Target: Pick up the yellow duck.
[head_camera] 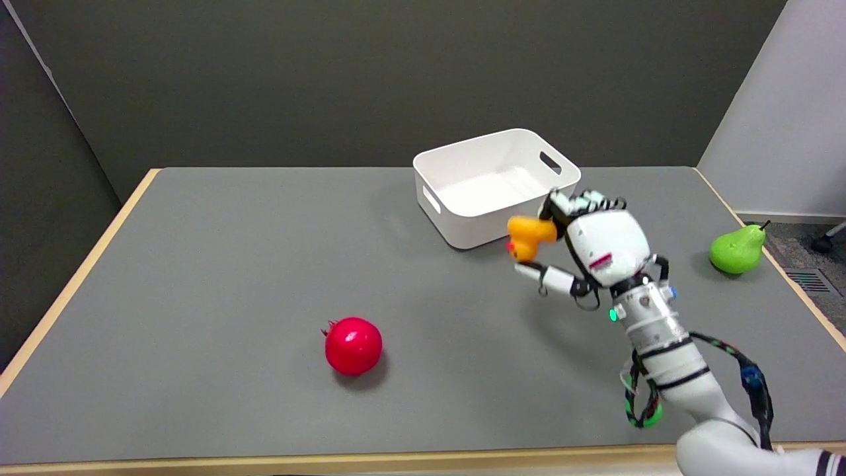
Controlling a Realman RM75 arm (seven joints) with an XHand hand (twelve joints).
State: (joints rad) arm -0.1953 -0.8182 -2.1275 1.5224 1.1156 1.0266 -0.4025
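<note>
The yellow duck [529,237] is a small orange-yellow toy with a red beak showing at its lower left. My right hand [591,241] holds it from the right side, fingers above it and the thumb below. The duck hangs just in front of the white bin's near corner. It is off the table, and a shadow lies on the grey surface below and beside the hand. The arm reaches in from the lower right.
A white bin [492,188] with handle slots stands behind the duck. A red pomegranate [353,346] lies toward the near middle of the grey table [231,264]. A green pear [737,249] sits at the right edge.
</note>
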